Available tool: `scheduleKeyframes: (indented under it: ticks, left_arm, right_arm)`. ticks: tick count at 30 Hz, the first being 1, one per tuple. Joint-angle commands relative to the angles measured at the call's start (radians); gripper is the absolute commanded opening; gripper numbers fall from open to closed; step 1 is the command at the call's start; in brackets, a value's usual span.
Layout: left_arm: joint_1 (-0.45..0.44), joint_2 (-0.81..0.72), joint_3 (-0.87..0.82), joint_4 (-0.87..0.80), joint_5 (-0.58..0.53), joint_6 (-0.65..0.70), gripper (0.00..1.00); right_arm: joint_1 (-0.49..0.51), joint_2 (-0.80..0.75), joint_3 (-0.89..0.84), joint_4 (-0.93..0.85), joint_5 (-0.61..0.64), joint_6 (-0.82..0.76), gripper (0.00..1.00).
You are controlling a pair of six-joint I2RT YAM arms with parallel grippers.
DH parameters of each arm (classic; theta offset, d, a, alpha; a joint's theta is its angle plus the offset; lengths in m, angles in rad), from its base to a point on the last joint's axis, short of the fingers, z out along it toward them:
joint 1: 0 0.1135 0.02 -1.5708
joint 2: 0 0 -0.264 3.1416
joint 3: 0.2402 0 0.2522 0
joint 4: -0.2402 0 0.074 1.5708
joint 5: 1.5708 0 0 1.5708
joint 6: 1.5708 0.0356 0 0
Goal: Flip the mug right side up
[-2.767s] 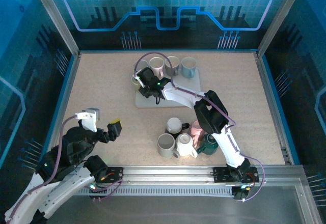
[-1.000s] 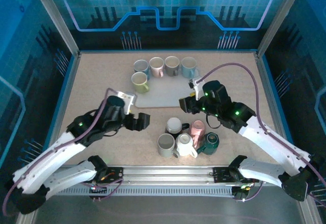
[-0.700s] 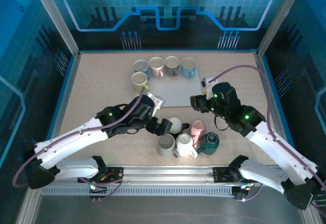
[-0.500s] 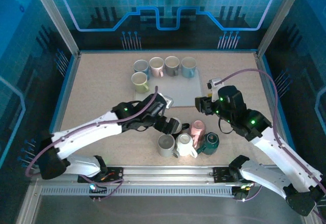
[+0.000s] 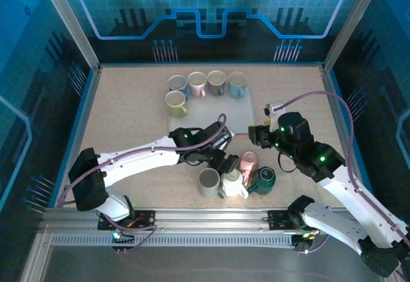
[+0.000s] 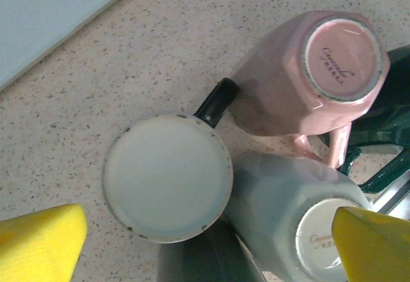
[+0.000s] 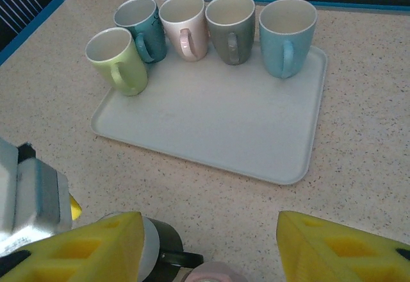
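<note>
5 mugs point(image 7: 184, 25) on tray point(image 7: 218, 122), upright & empty

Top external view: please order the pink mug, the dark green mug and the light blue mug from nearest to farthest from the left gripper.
1. pink mug, just right of the left gripper.
2. dark green mug, farther right, near side.
3. light blue mug, on the far tray.

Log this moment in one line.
left gripper open above upside-down black mug | right gripper open, empty | mug not yet turned

Cursive maker's marks, too small to read, on the pink mug point(image 6: 307, 77) and white mug point(image 6: 288, 211) bases.
</note>
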Motion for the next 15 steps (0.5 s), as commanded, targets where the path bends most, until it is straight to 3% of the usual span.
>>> scheduleKeyframes:
  ticks: [1,8,15]
  left_arm:
    - [-0.013,0.018,0.044,-0.057,-0.049,0.048,0.99]
    - [-0.007,0.066,0.061,-0.069,-0.139,0.096,0.99]
    - [0.043,0.114,0.036,0.007,-0.093,0.050,0.99]
  right_arm:
    - [-0.011,-0.022,-0.016,-0.012,0.017,-0.002,0.58]
    - [-0.013,-0.018,-0.030,0.005,-0.019,-0.003,0.58]
    - [-0.012,-0.025,-0.036,0.006,-0.023,-0.008,0.59]
